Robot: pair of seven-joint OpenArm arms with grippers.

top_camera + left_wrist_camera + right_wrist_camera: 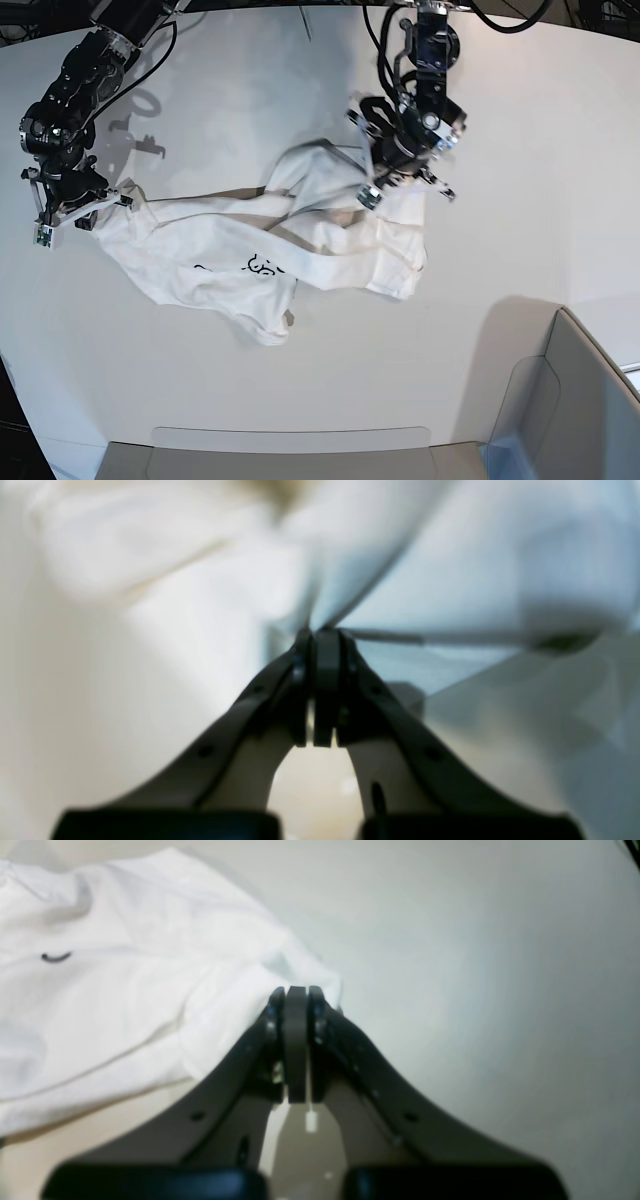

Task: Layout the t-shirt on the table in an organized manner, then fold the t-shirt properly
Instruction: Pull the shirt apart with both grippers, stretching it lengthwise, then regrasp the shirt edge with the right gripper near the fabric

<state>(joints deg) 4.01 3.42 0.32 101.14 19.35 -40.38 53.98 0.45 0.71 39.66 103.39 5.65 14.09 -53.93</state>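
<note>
The white t-shirt (230, 262) lies crumpled and stretched across the white table (520, 150), with dark print showing near its middle. My right gripper (120, 197), on the base view's left, is shut on the shirt's left end. In the right wrist view the gripper (297, 992) pinches a cloth edge, with the t-shirt (125, 990) spreading to the left. My left gripper (369, 194) is shut on a raised bunch of cloth at the shirt's right part. In the left wrist view the gripper (325, 635) holds the t-shirt's blurred folds (450, 555).
A grey bin-like corner piece (565, 400) stands at the front right of the table. Cables hang behind the left arm (390, 50) at the back. Bare tabletop shows in the right wrist view (475, 965).
</note>
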